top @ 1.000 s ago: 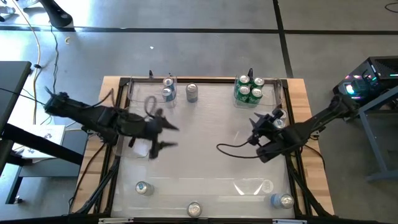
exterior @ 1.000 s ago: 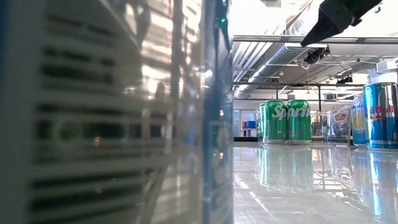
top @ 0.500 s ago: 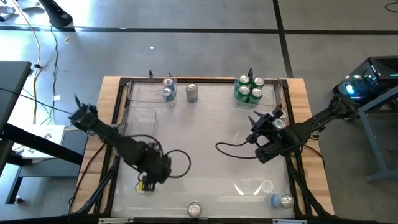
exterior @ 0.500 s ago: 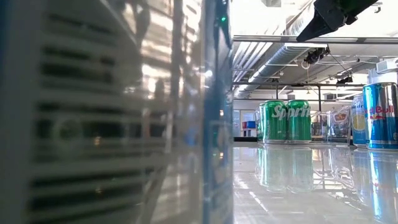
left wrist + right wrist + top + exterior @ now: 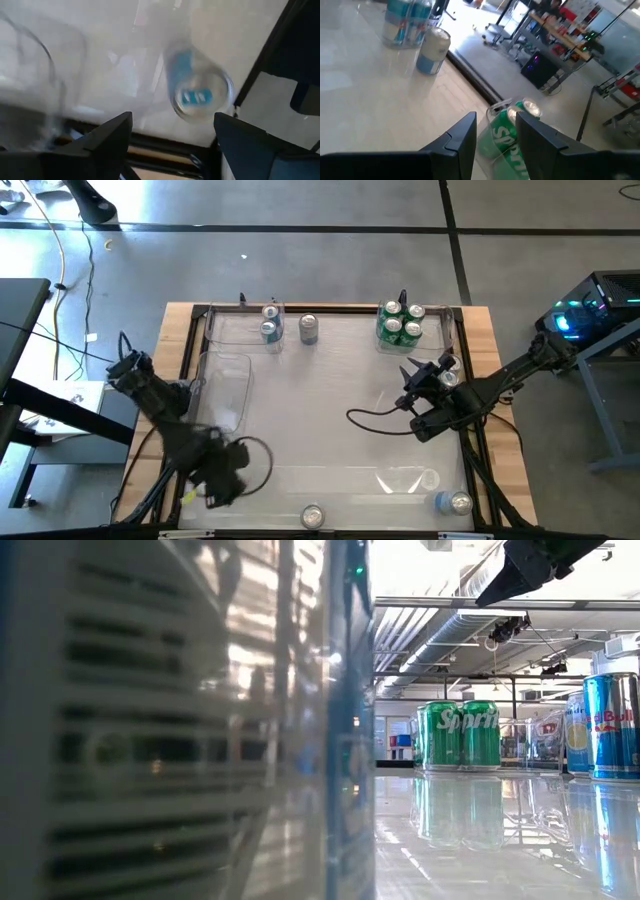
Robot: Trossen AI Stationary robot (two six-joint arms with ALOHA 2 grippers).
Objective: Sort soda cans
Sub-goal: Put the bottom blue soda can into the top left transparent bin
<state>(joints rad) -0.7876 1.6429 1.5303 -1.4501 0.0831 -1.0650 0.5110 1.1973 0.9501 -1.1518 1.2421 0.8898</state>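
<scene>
High view: overhead, facing straight down, covering the whole table (image 5: 490,330) and both arms. Low view: at tabletop height, facing level across the table, lens close against a near can (image 5: 180,720); it shares the green Sprite cans (image 5: 460,735) with the high view. Left wrist view: close above one blue can (image 5: 197,92). Right wrist view: faces across the table into the room beyond.

Four cans (image 5: 401,323) stand together at the worktop's (image 5: 340,400) far right; three cans (image 5: 285,324) at the far left.
</scene>
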